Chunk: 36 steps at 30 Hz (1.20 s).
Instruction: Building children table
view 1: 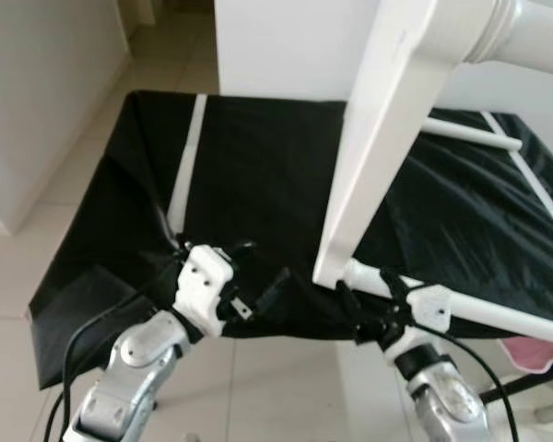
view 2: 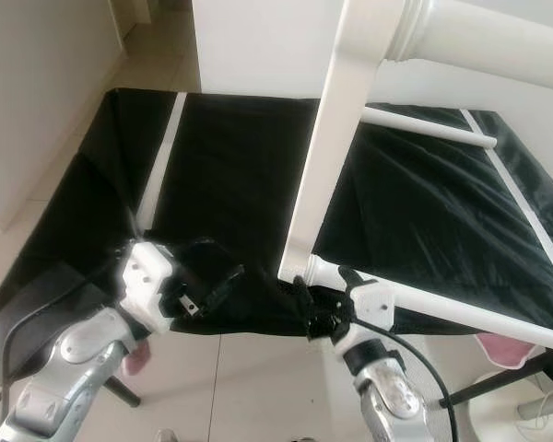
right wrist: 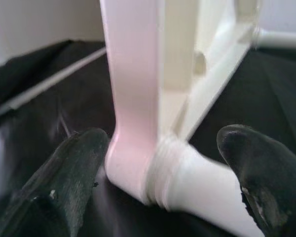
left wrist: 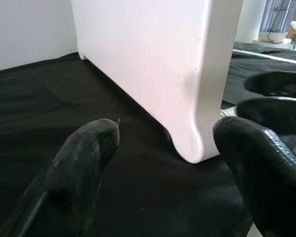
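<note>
Head views: you see a white table frame (view 1: 387, 138) standing tilted on a black cloth (view 1: 258, 175) that covers a raised surface. Its lower corner rests on the cloth near the front edge. A white leg (view 1: 484, 311) is joined to that corner and runs along the front edge toward the robot's right. A second white leg (view 1: 535, 32) projects from the frame's upper end. A third white leg runs along the cloth from the frame's far lower corner. White stripes (view 1: 189, 152) cross the cloth. The floor (view 1: 286, 378) is pale tile.

The left gripper (view 1: 263, 285) sits at the cloth's front edge, just to the left of the frame's lower corner, fingers spread and empty. The right gripper (view 1: 373, 299) is at the joint where the leg meets the frame.

Left wrist view: you see both black fingers (left wrist: 84, 168) held wide apart with nothing between them. The frame's rounded corner (left wrist: 192, 143) stands ahead of them on the cloth, clear of both. The other gripper's dark fingers appear beyond the corner.

Right wrist view: the fingers (right wrist: 69, 182) are spread on either side of the frame corner and the threaded leg base (right wrist: 163, 173). One finger lies close beside the frame; you cannot tell whether it touches. The other finger stands clear of the leg.
</note>
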Tool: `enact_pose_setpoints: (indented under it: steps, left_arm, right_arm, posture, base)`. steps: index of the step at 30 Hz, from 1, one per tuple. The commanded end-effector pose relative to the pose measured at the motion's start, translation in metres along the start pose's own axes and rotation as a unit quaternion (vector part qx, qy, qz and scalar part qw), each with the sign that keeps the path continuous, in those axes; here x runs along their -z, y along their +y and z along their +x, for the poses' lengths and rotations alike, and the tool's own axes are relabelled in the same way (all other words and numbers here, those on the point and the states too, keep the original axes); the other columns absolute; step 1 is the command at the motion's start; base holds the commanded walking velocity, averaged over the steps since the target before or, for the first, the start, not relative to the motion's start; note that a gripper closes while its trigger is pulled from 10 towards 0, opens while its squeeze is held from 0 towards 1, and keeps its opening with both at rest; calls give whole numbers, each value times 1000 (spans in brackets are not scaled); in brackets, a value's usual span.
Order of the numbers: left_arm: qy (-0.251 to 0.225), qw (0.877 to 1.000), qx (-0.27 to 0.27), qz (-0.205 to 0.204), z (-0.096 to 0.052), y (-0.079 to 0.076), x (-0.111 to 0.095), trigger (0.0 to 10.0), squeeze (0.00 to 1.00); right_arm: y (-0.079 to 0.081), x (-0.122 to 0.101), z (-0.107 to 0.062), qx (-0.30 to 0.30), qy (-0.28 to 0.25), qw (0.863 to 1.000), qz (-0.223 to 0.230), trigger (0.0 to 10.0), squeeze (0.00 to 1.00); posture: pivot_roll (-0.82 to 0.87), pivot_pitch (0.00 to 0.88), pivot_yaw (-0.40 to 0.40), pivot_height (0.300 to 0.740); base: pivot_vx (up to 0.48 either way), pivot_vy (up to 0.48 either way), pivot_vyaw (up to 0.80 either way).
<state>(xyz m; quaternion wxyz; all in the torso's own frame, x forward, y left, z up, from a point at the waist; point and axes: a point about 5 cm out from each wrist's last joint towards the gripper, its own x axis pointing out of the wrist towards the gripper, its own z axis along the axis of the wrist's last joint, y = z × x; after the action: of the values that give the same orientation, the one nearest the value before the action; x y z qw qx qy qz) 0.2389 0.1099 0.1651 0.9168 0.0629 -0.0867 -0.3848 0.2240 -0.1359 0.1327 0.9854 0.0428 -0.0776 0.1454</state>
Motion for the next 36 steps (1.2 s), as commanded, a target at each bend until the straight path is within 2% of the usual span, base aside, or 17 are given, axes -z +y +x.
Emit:
enact_pose_setpoints:
  steps: [1, 5, 7, 8, 9, 12, 19, 22, 26, 34, 35, 36]
  left_arm:
    - [-1, 999, 49, 1, 1, -7, -2, 10000, 0]
    - [-1, 999, 47, 2, 1, -7, -2, 10000, 0]
    - [-1, 999, 43, 2, 0, -8, -2, 10000, 0]
    - [-1, 999, 43, 2, 0, -8, -2, 10000, 0]
    - [-1, 999, 41, 3, 0, -9, -3, 10000, 0]
    - [-3, 999, 37, 7, -1, -8, -5, 10000, 0]
    - [-3, 999, 34, 9, -2, -7, -5, 10000, 0]
    - [-5, 999, 35, 11, -2, -9, -9, 10000, 0]
    - [-6, 999, 38, 14, -2, -9, -11, 10000, 0]
    - [-5, 999, 42, 14, -3, -8, -12, 10000, 0]
    - [-1, 998, 54, 18, -2, -9, -12, 10000, 0]
    - [-1, 998, 54, 18, -2, -9, -12, 10000, 0]
  right_arm:
    - [0, 5, 5, 12, 8, 1000, -1, 10000, 0]
    - [3, 5, 10, 16, 4, 1000, 4, 10000, 0]
    - [8, 6, 21, 21, -6, 1000, 16, 10000, 0]
    - [8, 6, 21, 21, -6, 1000, 16, 10000, 0]
    - [12, 7, 31, 26, -11, 999, 20, 10000, 0]
    - [15, 8, 37, 33, -14, 999, 24, 10000, 0]
    - [14, 10, 40, 51, -14, 998, 28, 10000, 0]
    - [12, 13, 53, 100, -15, 995, 28, 10000, 0]
    - [9, 12, 62, 134, -25, 991, 15, 10000, 0]
    - [9, 14, 71, 169, -26, 985, 13, 10000, 0]
    - [12, 15, 81, 178, -24, 984, 13, 10000, 0]
    - [12, 15, 81, 178, -24, 984, 13, 10000, 0]
  posture:
    - [36, 77, -43, 740]
    - [40, 74, -43, 740]
    - [51, 72, -52, 740]
    - [51, 72, -52, 740]
    - [72, 67, -58, 740]
    - [80, 66, -61, 740]
    - [94, 64, -66, 740]
    - [115, 69, -53, 740]
    - [127, 75, -35, 740]
    - [121, 79, -14, 740]
    - [112, 81, 3, 740]
    - [112, 81, 3, 740]
  base:
    - [0, 0, 0]
    - [0, 0, 0]
    - [0, 0, 0]
    - [0, 0, 0]
    - [0, 0, 0]
    - [0, 0, 0]
    - [0, 0, 0]
    - [0, 0, 0]
    - [0, 0, 0]
    - [0, 0, 0]
    - [0, 0, 0]
    - [0, 0, 0]
